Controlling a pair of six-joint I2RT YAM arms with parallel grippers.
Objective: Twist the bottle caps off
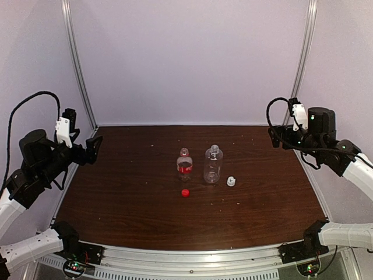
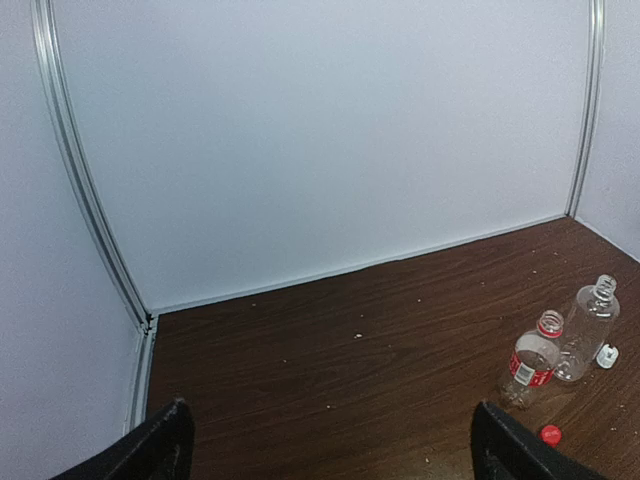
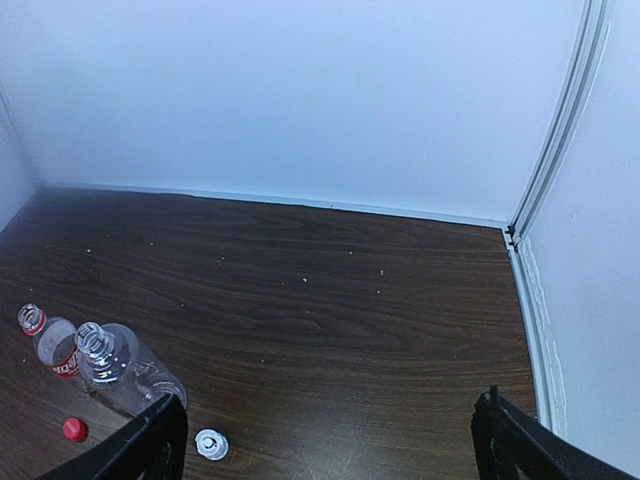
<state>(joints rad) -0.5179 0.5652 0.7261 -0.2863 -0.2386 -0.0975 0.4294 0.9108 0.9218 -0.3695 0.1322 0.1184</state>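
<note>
The small bottle with a red label [image 1: 185, 165] and the taller clear bottle [image 1: 213, 165] stand upright side by side mid-table, both necks open. The red cap [image 1: 185, 193] lies in front of the small bottle. The white cap [image 1: 231, 182] lies right of the taller bottle. My left gripper [image 1: 93, 148] is open and empty, raised at the far left. My right gripper [image 1: 275, 136] is open and empty, raised at the far right. The left wrist view shows both bottles [image 2: 530, 366] [image 2: 590, 320] and both caps [image 2: 549, 434] [image 2: 607, 355]. The right wrist view shows them too [image 3: 52, 342] [image 3: 122, 366] [image 3: 74, 429] [image 3: 211, 444].
The dark wooden table [image 1: 134, 198] is enclosed by white walls at the back and sides, with metal corner posts [image 1: 78, 64] [image 1: 306, 58]. Small crumbs dot the tabletop. A metal rail [image 1: 192, 256] runs along the near edge between the arm bases.
</note>
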